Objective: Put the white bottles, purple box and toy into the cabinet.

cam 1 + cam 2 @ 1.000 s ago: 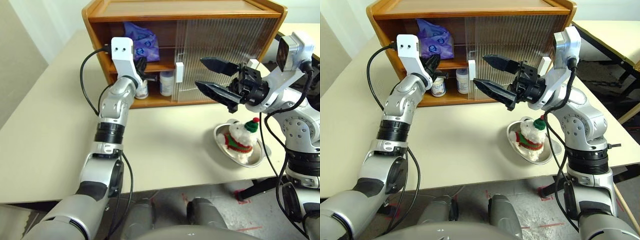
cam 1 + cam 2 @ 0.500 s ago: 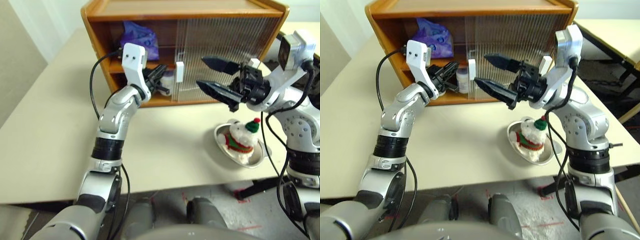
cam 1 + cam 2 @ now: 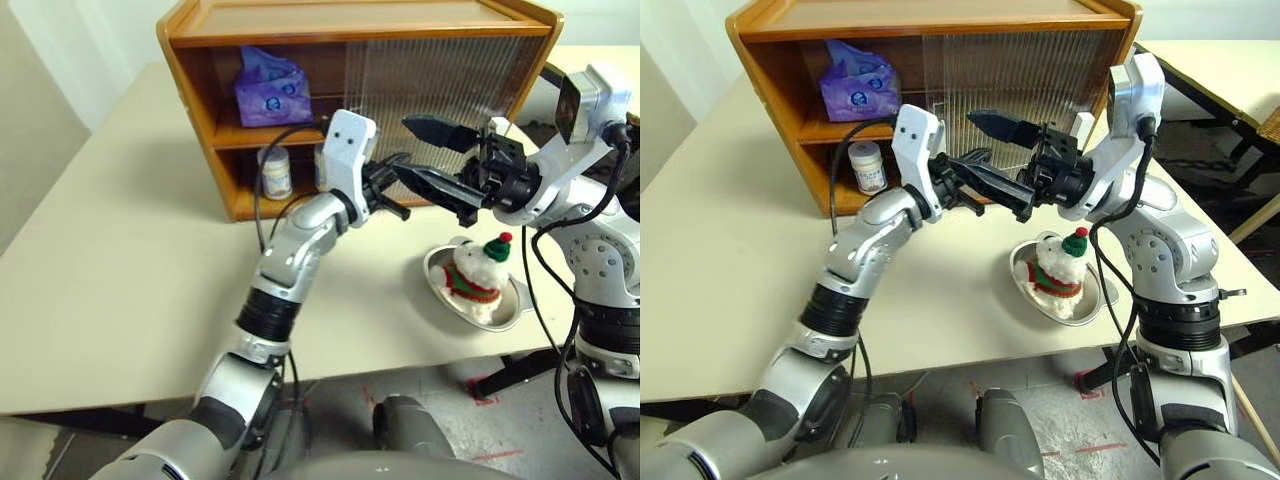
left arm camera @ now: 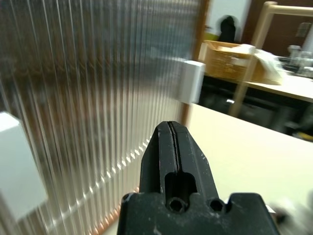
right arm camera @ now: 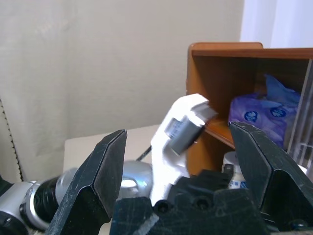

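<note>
So the two head views look forward and down from up high, side by side, and both take in the same stretch: the table (image 3: 120, 250), the wooden cabinet (image 3: 200, 100) at the back and the dish (image 3: 1020, 285) off to the right. The right eye sits a touch further right, so everything slides left in it. The left wrist cam looks along the left hand (image 4: 171, 142), really close to the cabinet's ribbed door (image 4: 88, 88). The right wrist cam looks past the right hand (image 5: 181, 161) toward the cabinet's open shelves, which the head views share.
</note>
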Robot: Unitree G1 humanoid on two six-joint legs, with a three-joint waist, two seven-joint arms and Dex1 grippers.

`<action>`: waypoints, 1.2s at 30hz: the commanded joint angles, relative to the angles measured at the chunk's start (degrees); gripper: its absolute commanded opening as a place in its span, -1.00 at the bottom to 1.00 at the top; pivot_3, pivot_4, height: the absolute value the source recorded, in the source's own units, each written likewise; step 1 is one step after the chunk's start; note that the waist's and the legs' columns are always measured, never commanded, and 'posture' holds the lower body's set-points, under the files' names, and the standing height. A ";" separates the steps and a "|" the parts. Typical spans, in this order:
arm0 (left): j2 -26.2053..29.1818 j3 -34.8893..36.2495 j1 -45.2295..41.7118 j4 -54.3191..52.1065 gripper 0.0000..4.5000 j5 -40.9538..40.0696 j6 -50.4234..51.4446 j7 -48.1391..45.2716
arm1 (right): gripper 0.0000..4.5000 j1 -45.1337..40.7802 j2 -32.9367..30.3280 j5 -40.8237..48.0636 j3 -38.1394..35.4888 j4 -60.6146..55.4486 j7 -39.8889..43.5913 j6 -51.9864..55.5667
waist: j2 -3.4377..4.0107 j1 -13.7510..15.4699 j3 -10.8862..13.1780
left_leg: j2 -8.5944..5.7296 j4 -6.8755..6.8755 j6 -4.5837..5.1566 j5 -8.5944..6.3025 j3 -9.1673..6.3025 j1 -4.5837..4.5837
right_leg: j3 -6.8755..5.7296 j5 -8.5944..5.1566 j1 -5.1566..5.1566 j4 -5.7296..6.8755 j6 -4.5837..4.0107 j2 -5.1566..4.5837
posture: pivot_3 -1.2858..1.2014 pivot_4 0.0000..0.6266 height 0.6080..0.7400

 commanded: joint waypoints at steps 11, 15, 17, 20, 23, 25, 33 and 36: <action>-5.16 0.21 -3.62 13.15 -0.99 5.82 -13.16 10.37 | 1.00 1.76 -2.09 1.92 -0.92 -3.31 -1.90 2.35 | 0.01 -0.14 0.01 | 0.05 -0.02 -0.07 -0.04 0.03 -0.06 | 0.03 -0.03 -0.09 -0.02 0.01 0.06 | -0.05 -1.00 1.00; -3.78 0.26 -2.17 10.46 -0.99 5.89 -12.15 10.33 | 1.00 1.47 -2.06 2.15 -0.53 -3.12 -2.00 2.47 | 0.01 -0.21 0.01 | 0.05 -0.02 -0.11 -0.07 0.03 -0.05 | 0.02 -0.03 -0.09 -0.02 0.01 0.07 | -0.04 -1.00 1.00; -2.73 0.60 -1.21 9.01 -0.99 5.96 -11.31 10.17 | 1.00 1.12 -2.09 2.10 -0.37 -2.55 -1.65 2.39 | 0.02 -0.20 0.00 | 0.06 -0.02 -0.12 -0.07 0.03 -0.05 | 0.02 -0.03 -0.09 -0.01 0.01 0.07 | -0.03 -1.00 1.00; -1.58 1.48 -0.11 8.17 -0.99 6.47 -10.68 10.98 | 1.00 0.80 -2.06 2.08 -0.13 -2.11 -1.24 2.35 | 0.01 -0.14 0.00 | 0.06 -0.02 -0.10 -0.06 0.03 -0.04 | 0.02 -0.03 -0.08 -0.01 0.01 0.07 | -0.02 -1.00 1.00; -0.89 2.50 0.56 8.90 -0.99 7.49 -10.77 12.63 | 1.00 0.30 -1.90 2.06 0.10 -1.67 -0.92 2.33 | 0.01 -0.10 0.00 | 0.05 -0.01 -0.07 -0.04 0.03 -0.04 | 0.03 -0.02 -0.08 0.00 0.01 0.07 | -0.02 -1.00 1.00; -0.80 3.00 0.77 9.33 -0.99 8.10 -10.94 13.50 | 1.00 0.15 -1.86 1.99 0.13 -1.51 -0.73 2.29 | 0.01 -0.04 0.00 | 0.05 -0.01 -0.07 -0.04 0.03 -0.04 | 0.02 -0.02 -0.08 0.00 0.01 0.07 | -0.01 -1.00 1.00; -1.01 4.72 0.15 10.89 -0.99 9.43 -11.75 15.76 | 1.00 0.13 -1.98 1.80 -0.06 -1.27 -0.29 2.07 | 0.01 -0.07 0.00 | 0.05 -0.01 -0.07 -0.04 0.03 -0.05 | 0.02 -0.02 -0.08 -0.01 0.01 0.07 | -0.02 -1.00 1.00; -0.86 4.83 0.47 10.52 -0.99 9.93 -11.46 16.36 | 1.00 0.37 -2.01 1.79 -0.13 -1.48 -0.26 2.00 | 0.01 -0.09 0.00 | 0.06 -0.02 -0.09 -0.06 0.03 -0.04 | 0.02 -0.02 -0.08 0.00 0.01 0.08 | -0.02 -1.00 1.00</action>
